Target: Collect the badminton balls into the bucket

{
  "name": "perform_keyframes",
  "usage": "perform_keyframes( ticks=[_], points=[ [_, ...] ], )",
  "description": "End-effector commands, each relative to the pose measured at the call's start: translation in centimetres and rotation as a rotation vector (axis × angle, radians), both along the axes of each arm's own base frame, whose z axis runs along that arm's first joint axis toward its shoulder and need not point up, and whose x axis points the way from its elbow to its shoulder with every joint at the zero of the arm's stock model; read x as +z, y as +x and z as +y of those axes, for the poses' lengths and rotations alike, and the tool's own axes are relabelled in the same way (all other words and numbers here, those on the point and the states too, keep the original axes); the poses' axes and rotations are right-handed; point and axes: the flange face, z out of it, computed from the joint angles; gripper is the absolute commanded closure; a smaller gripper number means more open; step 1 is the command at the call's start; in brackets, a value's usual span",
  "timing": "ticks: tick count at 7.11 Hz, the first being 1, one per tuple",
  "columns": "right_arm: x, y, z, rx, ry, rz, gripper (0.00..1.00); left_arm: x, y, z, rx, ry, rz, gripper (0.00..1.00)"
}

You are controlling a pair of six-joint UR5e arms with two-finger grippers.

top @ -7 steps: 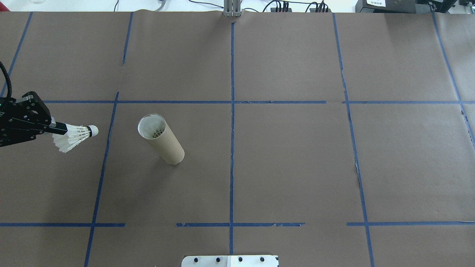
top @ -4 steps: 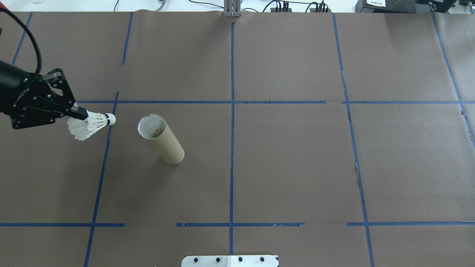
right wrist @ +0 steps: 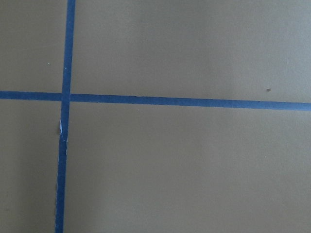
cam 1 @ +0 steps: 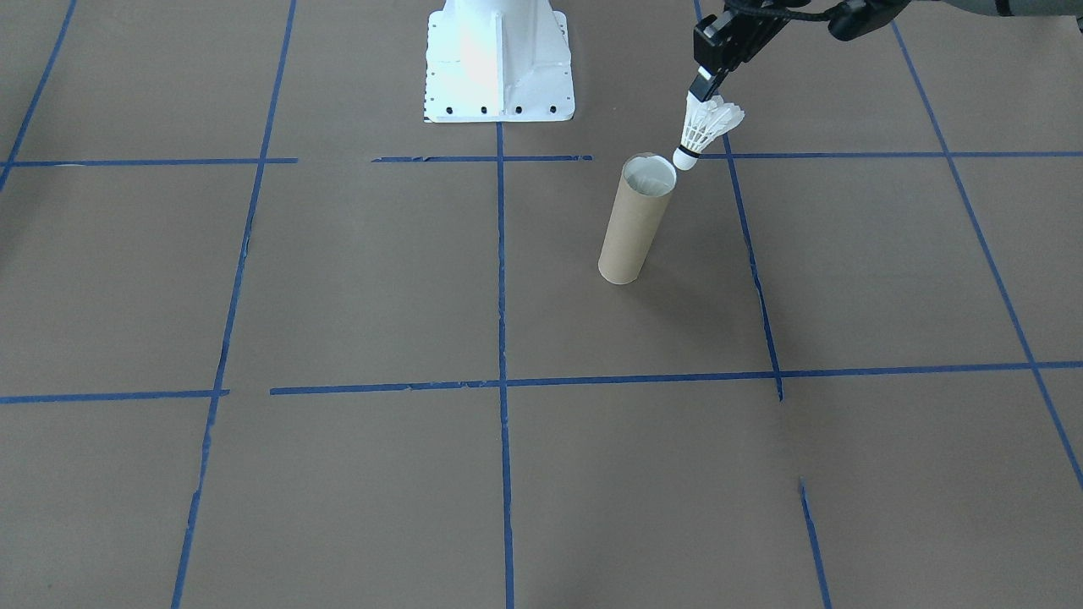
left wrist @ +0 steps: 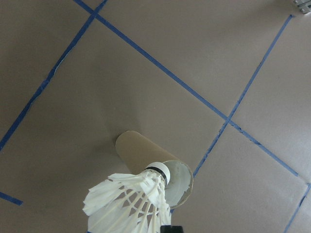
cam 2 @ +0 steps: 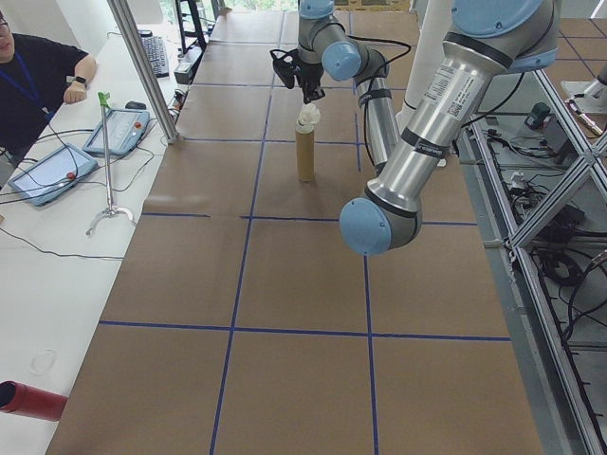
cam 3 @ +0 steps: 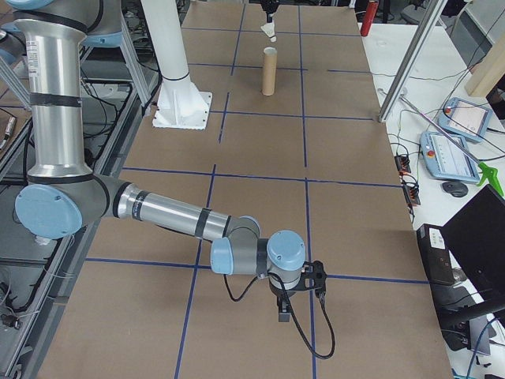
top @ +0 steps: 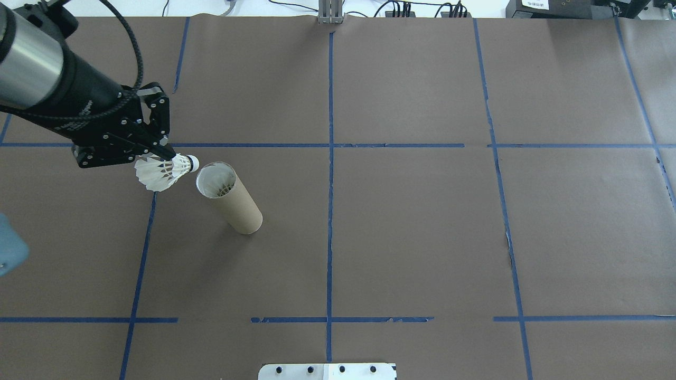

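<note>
Left gripper [top: 168, 154] clamped on white feather shuttlecock [top: 165, 172], cork tip beside rim of tall brown cardboard tube [top: 231, 198]. Risk: off-centre release, skirt catches rim, tube topples. Right gripper [cam 3: 284, 314]: state unclear.

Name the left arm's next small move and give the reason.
Probably shift the left pincer a little sideways until the shuttlecock is centred over the tube: its cork tip sits just outside the tube's open rim, not yet over the mouth.
</note>
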Motion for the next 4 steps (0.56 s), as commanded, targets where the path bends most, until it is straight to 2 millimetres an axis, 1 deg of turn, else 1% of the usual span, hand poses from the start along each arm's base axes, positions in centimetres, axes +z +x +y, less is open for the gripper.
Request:
perform_keyframes(
  ticks=[1, 3, 4],
  points=[
    [0.1, -0.1, -0.6, 0.0, -0.017, -0.015, 0.0, -0.8, 2.7, -0.7, 0.01, -0.026, -0.058, 1.0],
    [0.7, -0.1, -0.9, 0.005, -0.032, -0.036, 0.0, -0.9, 3.3, -0.8, 0.018, -0.031, -0.063, 1.0],
    [0.7, -0.1, -1.0, 0.005, -0.032, -0.039, 0.0, -1.4, 4.5, -2.0, 0.02, -0.042, -0.073, 1.0]
  ],
)
